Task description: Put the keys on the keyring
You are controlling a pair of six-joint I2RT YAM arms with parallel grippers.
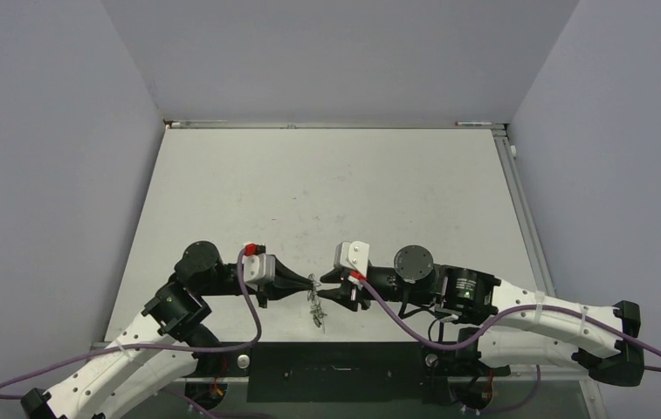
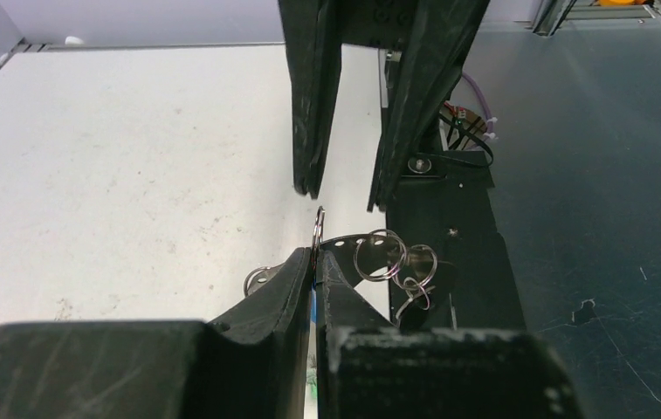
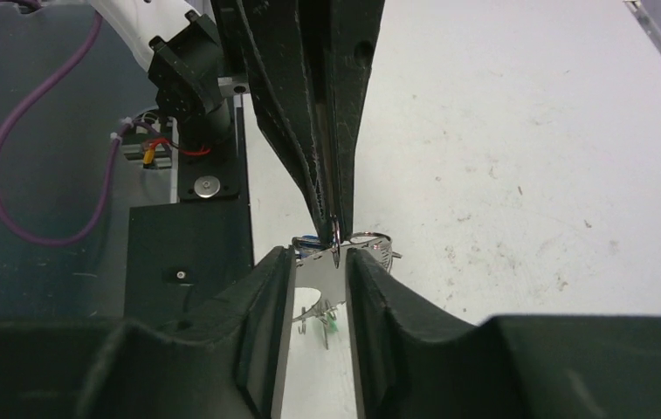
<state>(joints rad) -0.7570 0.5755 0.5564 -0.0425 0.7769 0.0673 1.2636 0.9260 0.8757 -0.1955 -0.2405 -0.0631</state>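
Observation:
My left gripper [image 1: 308,286] is shut on the thin silvery keyring [image 2: 318,223], which I see edge-on sticking out just past its tips [image 2: 315,255]. A flat silver plate with holes [image 2: 344,240] and small rings [image 2: 381,255] hang beside the fingers. A blue key cap [image 3: 309,239] shows next to the held keyring. A green key cap [image 3: 331,325] dangles below, above the table. My right gripper [image 1: 327,293] is open, facing the left one tip to tip. Its fingers [image 3: 278,272] stand either side of the plate and the keyring [image 3: 334,244].
The metal cluster [image 1: 316,307] hangs over the table's near edge [image 1: 222,342]. The dark base plate [image 3: 189,253] and arm mounts lie directly below. Purple cables [image 3: 12,166] loop by the bases. Grey walls [image 1: 56,175] enclose the table on three sides.

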